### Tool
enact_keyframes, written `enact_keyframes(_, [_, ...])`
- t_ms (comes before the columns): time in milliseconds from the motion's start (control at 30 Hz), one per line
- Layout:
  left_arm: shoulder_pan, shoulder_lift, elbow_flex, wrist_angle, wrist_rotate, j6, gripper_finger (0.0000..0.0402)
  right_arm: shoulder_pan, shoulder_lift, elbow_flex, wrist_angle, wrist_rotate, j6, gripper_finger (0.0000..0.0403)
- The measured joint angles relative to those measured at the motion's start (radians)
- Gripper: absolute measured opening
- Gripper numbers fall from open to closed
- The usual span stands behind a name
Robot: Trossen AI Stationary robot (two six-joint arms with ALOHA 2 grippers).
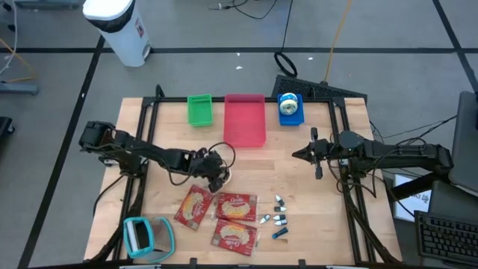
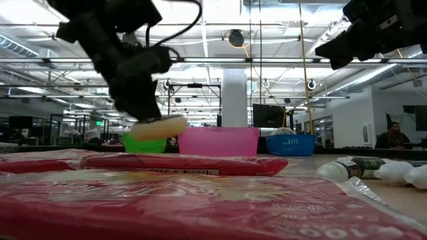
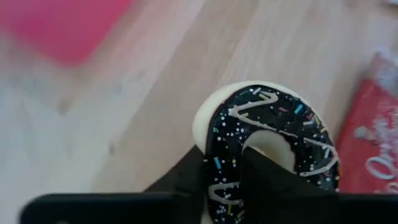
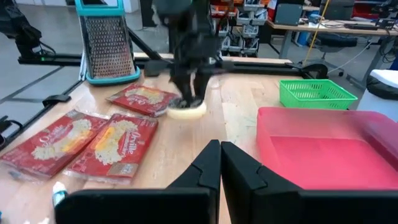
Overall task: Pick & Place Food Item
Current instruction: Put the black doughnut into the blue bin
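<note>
Left gripper [image 3: 239, 177] pinching doughnut [image 3: 273, 134], angled down

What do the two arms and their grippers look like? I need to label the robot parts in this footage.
Both arms are black or very dark, built of slim jointed segments with bulkier round joint housings. A black cable loops loosely beside the left gripper. The right gripper ends in two flat, dark, angular fingers mounted on a straight black bar. The left gripper's fingers look the same matte black. No markings are readable.
</note>
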Motion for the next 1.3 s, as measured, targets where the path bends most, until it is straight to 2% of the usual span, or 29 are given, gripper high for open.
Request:
enact_keyframes(100, [0.033, -0.008, 0.044, 0.05, -0.006, 0.142, 0.004, 0.0, 0.024, 0.0, 0.016, -0.001, -0.02, 0.0004])
enact_keyframes(200, [0.072, -0.009, 0.078, 0.171, -0.057, 0.335, 0.003, -0.002, 0.076, 0.0, 0.109, 0.028, -0.022, 0.0004])
enact_keyframes(333, [0.125, 0.004, 0.088, 0.396, -0.112, 0.591, 0.0044, -0.002, 0.188, 0.0, 0.234, 0.152, -0.008, 0.0009])
enact_keyframes(433, [0.169, 0.002, 0.088, 0.525, -0.121, 0.73, 0.0057, -0.002, 0.282, 0.0, 0.313, 0.213, 0.008, 0.0037])
enact_keyframes(567, [0.22, 0.002, 0.088, 0.58, -0.125, 0.821, 0.0063, -0.018, 0.414, 0.0, 0.519, 0.266, 0.097, 0.0101])
enact_keyframes(700, [0.258, 0.002, 0.088, 0.581, -0.125, 0.86, 0.0064, -0.049, 0.538, 0.001, 0.739, 0.263, 0.176, 0.0164])
enact_keyframes(800, [0.271, 0.002, 0.088, 0.588, -0.122, 0.881, 0.0065, -0.071, 0.631, 0.023, 0.81, 0.26, 0.232, 0.02])
enact_keyframes(900, [0.272, 0.002, 0.088, 0.588, -0.1, 0.946, 0.0065, -0.086, 0.716, 0.082, 0.809, 0.257, 0.282, 0.0227])
enact_keyframes(1067, [0.262, 0.002, 0.088, 0.594, -0.099, 1.018, 0.0065, -0.097, 0.84, 0.204, 0.813, 0.154, 0.305, 0.0248])
enact_keyframes(1300, [0.261, 0.002, 0.088, 0.584, -0.123, 1.052, 0.0065, -0.099, 0.974, 0.348, 0.813, 0.073, 0.338, 0.0243])
